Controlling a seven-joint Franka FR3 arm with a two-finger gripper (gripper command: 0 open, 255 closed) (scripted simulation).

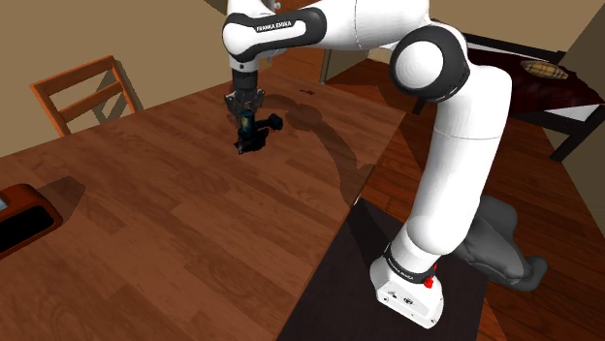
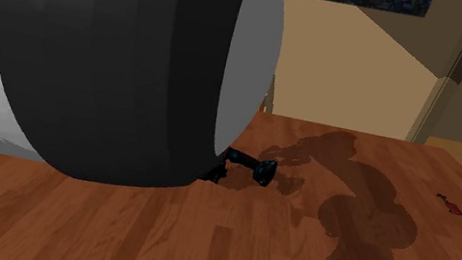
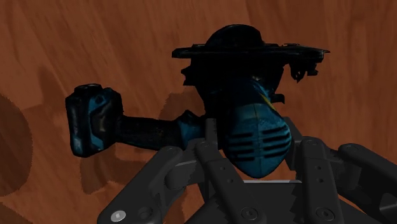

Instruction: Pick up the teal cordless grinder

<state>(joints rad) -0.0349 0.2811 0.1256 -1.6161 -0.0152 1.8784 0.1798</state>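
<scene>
The gripper (image 1: 246,112) hangs low over the wooden table (image 1: 194,223), pointing down. The teal cordless grinder (image 1: 254,134) is right under it, touching it or very close.

In the wrist view the gripper (image 3: 259,153) has the fat round back end of the grinder (image 3: 245,121) right in its middle. That end is teal and has little slots in it. I cannot tell if the gripper is squeezing the grinder or is just sitting around it. The black flat disc part of the grinder sticks out away from the gripper. The handle goes off to one side and ends in a chunky teal and black block.

I also cannot tell if the grinder rests on the table or is a bit above it.

In the second exterior view a big dark arm joint (image 2: 115,55) is very near the camera. The grinder (image 2: 248,163) peeks out beside it, low by the table top. The arm's shadow falls on the wood next to it. Far off on the table is a small red and dark thing (image 2: 452,205).

In the shoulder view a wooden chair (image 1: 85,89) stands at the far side of the table. A dark flat thing with an orange-brown rim (image 1: 21,221) lies at the table's left edge, well apart from the grinder. The arm rises from the dark stand (image 1: 330,291) at the lower right
</scene>
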